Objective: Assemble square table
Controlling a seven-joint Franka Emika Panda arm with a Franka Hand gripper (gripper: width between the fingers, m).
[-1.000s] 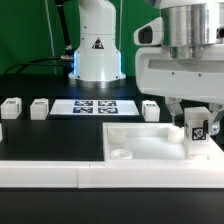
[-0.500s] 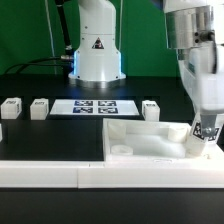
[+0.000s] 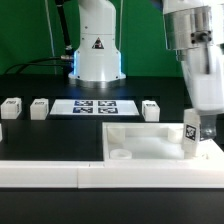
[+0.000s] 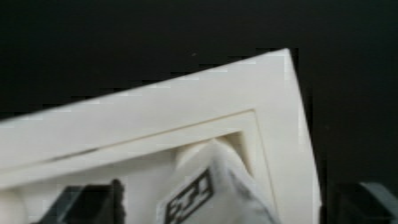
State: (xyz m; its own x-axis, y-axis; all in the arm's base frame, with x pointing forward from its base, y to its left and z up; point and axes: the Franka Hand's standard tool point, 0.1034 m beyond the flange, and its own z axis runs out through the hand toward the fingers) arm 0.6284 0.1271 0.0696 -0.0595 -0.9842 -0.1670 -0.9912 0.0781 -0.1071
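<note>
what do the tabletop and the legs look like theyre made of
Tabletop: probably white plastic, smooth and matte. The raised rim and round socket look moulded in one piece with it.
Legs: the same white, likely plastic too, in small solid-looking blocks.
Tags on the legs: flat black-and-white print, perhaps paper stickers. They are too small to tell for sure.

In the exterior view, the arm (image 3: 195, 50) runs off past the picture's edge. It hides the far right corner of the table top (image 3: 150, 140). The long white bar (image 3: 50, 175) in front is cut off at the sides. The wrist view is blurry. There the leg (image 4: 210, 185) and the fingers (image 4: 86, 203) of the gripper (image 4: 228, 205) are cut by the edge. The leg's tag (image 4: 189, 192) cannot be read.
</note>
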